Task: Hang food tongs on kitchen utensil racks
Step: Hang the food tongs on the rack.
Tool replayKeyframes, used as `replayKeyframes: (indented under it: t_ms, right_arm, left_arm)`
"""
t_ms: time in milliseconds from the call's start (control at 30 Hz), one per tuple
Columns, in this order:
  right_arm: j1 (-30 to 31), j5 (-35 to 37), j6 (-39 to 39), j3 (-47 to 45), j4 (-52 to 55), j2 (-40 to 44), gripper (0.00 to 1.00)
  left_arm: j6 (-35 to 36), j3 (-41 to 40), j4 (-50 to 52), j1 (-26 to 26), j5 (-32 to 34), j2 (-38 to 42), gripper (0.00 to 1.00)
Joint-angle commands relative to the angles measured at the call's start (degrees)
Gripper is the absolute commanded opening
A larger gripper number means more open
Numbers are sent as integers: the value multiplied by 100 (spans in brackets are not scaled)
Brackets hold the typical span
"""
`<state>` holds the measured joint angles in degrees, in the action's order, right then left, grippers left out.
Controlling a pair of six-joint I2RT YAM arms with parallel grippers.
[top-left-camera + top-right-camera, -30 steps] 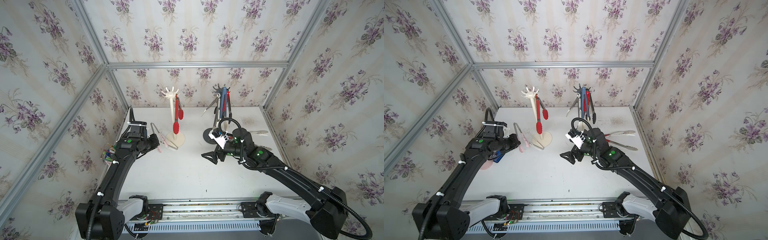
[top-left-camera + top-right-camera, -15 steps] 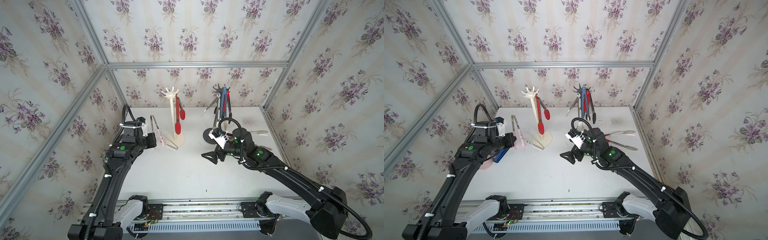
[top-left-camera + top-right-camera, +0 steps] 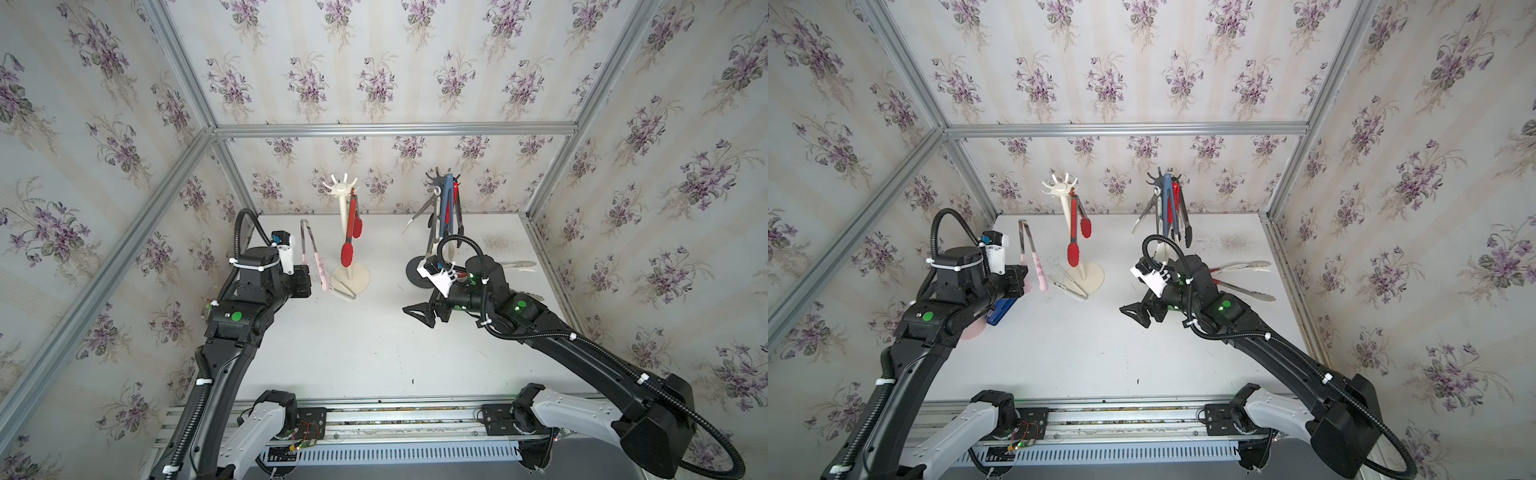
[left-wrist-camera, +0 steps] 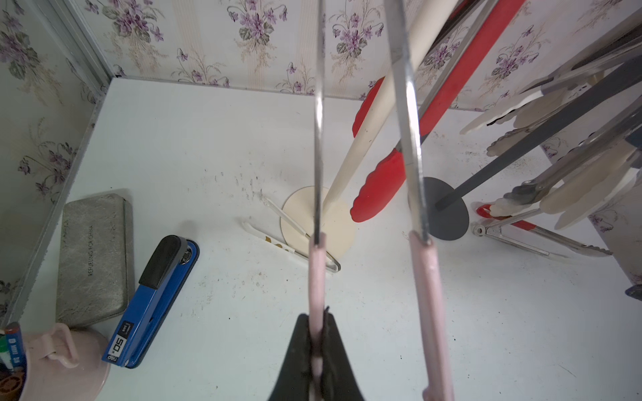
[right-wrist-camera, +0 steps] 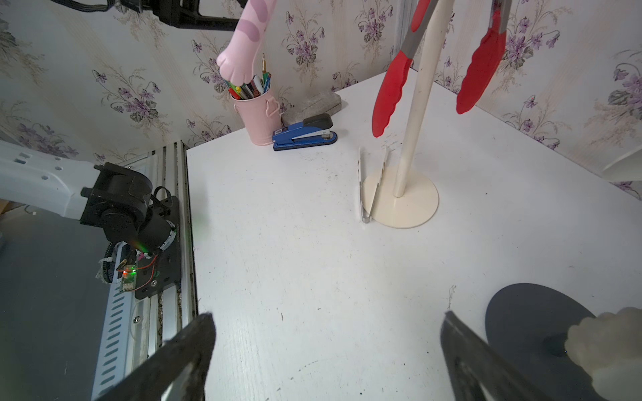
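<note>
My left gripper [image 4: 317, 333] is shut on one pink arm of the steel food tongs [image 4: 415, 173]; their other arm hangs free beside it. In both top views these pink-tipped tongs [image 3: 311, 253] [image 3: 1030, 249] stand nearly upright off the table, hinge end up, just left of the cream-white utensil rack [image 3: 344, 216]. Red tongs [image 3: 352, 232] hang on that rack. The dark grey rack [image 3: 441, 183] carries several tongs. My right gripper [image 3: 419, 316] [image 5: 326, 319] hovers open and empty over the table in front of the dark rack's base [image 5: 531, 319].
Small clear tongs [image 3: 343, 286] lie against the cream rack's base [image 3: 357, 278]. More steel tongs [image 3: 1244, 266] lie at the right behind my right arm. A blue stapler [image 5: 305, 133], a pink pen cup [image 5: 258, 114] and a grey case [image 4: 92, 257] sit at the left wall.
My left arm has lifted and turned its wrist, bringing the pink-tipped tongs up from a slant to nearly upright beside the cream rack. The right arm has not moved.
</note>
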<state>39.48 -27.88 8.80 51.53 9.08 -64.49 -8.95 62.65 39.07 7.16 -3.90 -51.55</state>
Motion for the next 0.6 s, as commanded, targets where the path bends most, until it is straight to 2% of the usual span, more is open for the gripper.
replayKeyframes:
  t_ms: [0, 567]
  right_arm:
    - [7, -16, 52, 32, -3, 33, 100]
    - [7, -26, 34, 46, -1, 24, 100]
  left_arm:
    - [237, -38, -360, 45, 196, 146, 0]
    - [813, -267, -1173, 279, 76, 732, 0]
